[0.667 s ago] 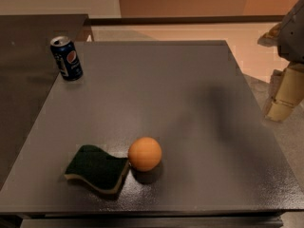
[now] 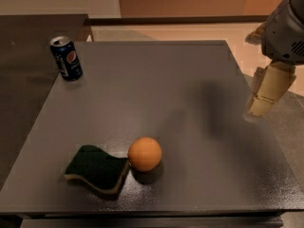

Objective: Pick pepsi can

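The pepsi can (image 2: pixel 66 58) is a dark blue can with a silver top and a round logo. It stands upright at the far left corner of the grey table (image 2: pixel 190 94). My gripper (image 2: pixel 260 106) hangs at the right edge of the view, above the table's right side, far from the can and holding nothing that I can see. Its shadow falls on the table to its left.
An orange ball (image 2: pixel 145 153) lies near the front of the table, touching a dark green sponge (image 2: pixel 97 169) on its left. A dark counter (image 2: pixel 28 37) adjoins the table at the left. Light floor lies beyond the far and right edges.
The gripper has moved a little to the left, further over the table. The can, ball and sponge have not moved.
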`<state>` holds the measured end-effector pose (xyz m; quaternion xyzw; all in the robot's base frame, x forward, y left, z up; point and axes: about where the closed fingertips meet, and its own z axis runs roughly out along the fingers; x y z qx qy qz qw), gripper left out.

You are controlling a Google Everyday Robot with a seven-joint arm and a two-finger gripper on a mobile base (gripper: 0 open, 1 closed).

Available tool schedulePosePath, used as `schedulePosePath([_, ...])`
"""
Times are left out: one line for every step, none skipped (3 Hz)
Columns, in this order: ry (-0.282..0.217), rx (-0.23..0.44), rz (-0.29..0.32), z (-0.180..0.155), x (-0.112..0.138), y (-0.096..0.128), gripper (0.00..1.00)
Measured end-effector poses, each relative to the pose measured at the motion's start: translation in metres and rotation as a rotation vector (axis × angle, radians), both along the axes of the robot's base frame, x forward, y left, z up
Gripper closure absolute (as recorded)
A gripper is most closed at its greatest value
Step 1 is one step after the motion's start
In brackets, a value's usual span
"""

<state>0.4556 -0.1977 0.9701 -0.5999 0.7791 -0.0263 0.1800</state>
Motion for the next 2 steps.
schedulePosePath([-0.024, 0.039, -0.01, -0.013, 0.029, 0.031, 0.0])
schedulePosePath([-0.054, 0.093, -0.037, -0.027, 0.063, 0.062, 0.0])
